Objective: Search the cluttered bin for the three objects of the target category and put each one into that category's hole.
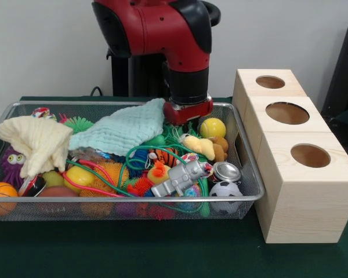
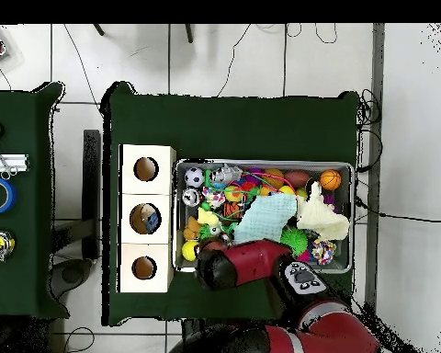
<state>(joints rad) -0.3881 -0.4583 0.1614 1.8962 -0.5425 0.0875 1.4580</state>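
My end effector (image 1: 188,111) dips into the far side of the wire bin (image 1: 248,174), its tip buried among the toys beside a mint cloth (image 1: 123,130) and a yellow ball (image 1: 212,127); it has been told to close, but whether it is gripping anything, I cannot tell. On the green bench (image 1: 133,249), the wooden box (image 1: 296,168) beside the bin shows three holes. From overhead, something bluish sits in the middle hole (image 2: 145,219), so I judge at least one object delivered. The target category is not evident; a soccer ball (image 1: 225,190), basketball (image 1: 1,194) and other balls remain in the clutter.
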